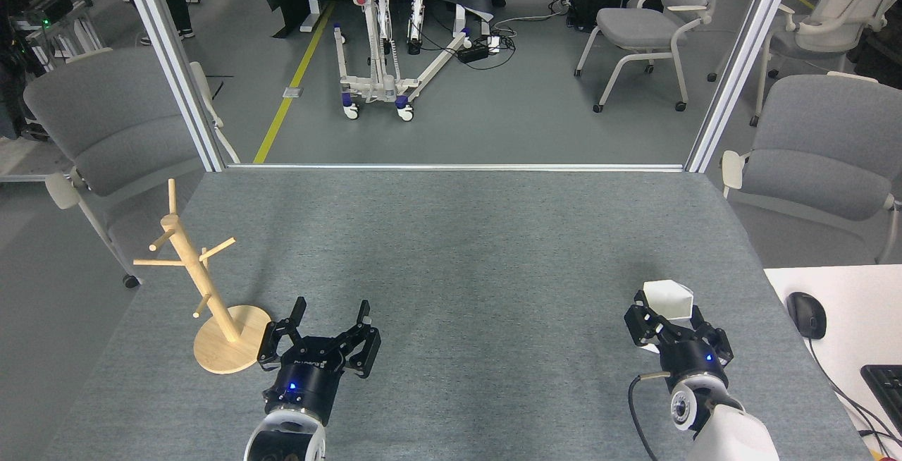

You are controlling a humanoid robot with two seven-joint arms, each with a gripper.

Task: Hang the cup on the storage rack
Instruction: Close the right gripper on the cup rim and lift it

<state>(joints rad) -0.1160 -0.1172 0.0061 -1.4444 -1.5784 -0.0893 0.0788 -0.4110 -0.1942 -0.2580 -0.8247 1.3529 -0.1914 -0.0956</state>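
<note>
A grey felt-covered table (465, 249) fills most of the head view, its far edge lined with a silver rail. Beyond that edge lies a grey floor with a yellow line, a white wheeled lift frame (380, 31) and several grey chairs; one chair (106, 130) stands off the table's far left corner and another (824, 144) off its far right corner. A white side desk (845, 327) butts against the table's right edge near the near right corner, carrying a black mouse (805, 314) and part of a keyboard (886, 385).

The storage rack (201, 285) stands close to the table's left edge, toward the near left corner: a light wooden pole leaning slightly in this view, with angled pegs and a round disc base resting flat on the felt. No peg carries anything.

The left pincer (330, 314) sits just right of the rack's base, near the table's near edge, its two black fingers spread wide apart with nothing between them.

The right pincer (668, 320) is near the table's near right corner, its fingers clamped on the cup (667, 299). The cup is white and faceted, tilted so its flat faces show above the fingers, well apart from the rack across the width of the table.
</note>
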